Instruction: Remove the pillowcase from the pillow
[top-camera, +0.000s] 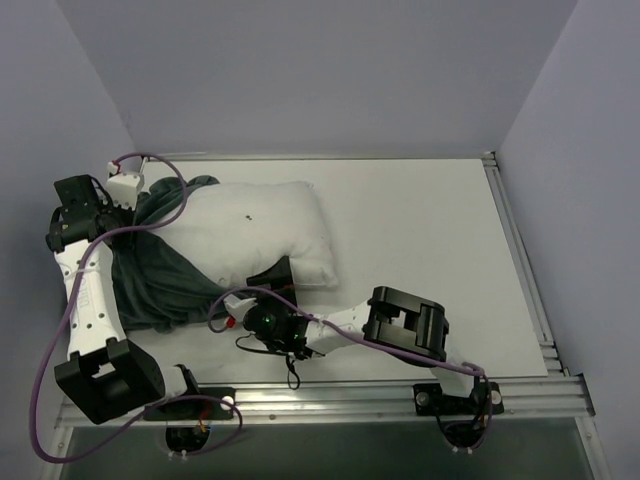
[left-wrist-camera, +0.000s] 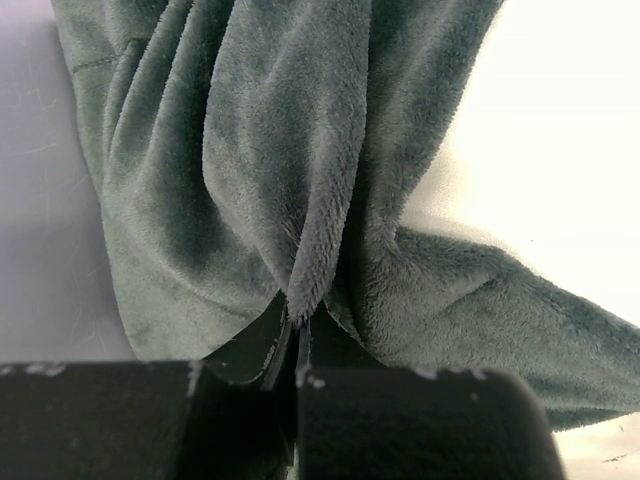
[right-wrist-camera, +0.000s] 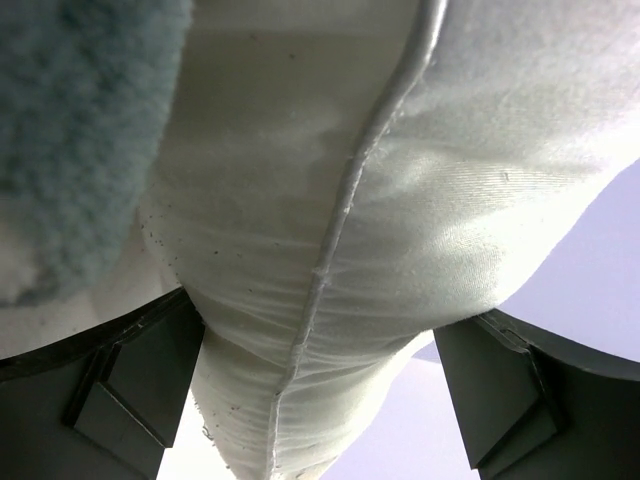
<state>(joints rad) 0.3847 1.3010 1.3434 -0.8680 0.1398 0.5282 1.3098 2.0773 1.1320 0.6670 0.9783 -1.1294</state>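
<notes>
The white pillow (top-camera: 262, 225) lies on the table's left half, mostly bare. The pillowcase (top-camera: 150, 282), its dark grey face showing, is bunched around the pillow's left end and near-left side; no stripes show. My left gripper (top-camera: 138, 222) is at the pillowcase's far left and is shut on a fold of grey fabric (left-wrist-camera: 300, 200), with the pillow (left-wrist-camera: 560, 150) white beyond. My right gripper (top-camera: 272, 278) is at the pillow's near edge. In the right wrist view the open gripper (right-wrist-camera: 320, 390) is around the pillow's seamed edge (right-wrist-camera: 330, 250), with the pillowcase (right-wrist-camera: 80, 120) at upper left.
The white table (top-camera: 430, 260) is walled by grey panels at the back and sides. A metal rail (top-camera: 520, 260) runs along the right edge and the front. Purple cables (top-camera: 50, 360) loop beside the left arm.
</notes>
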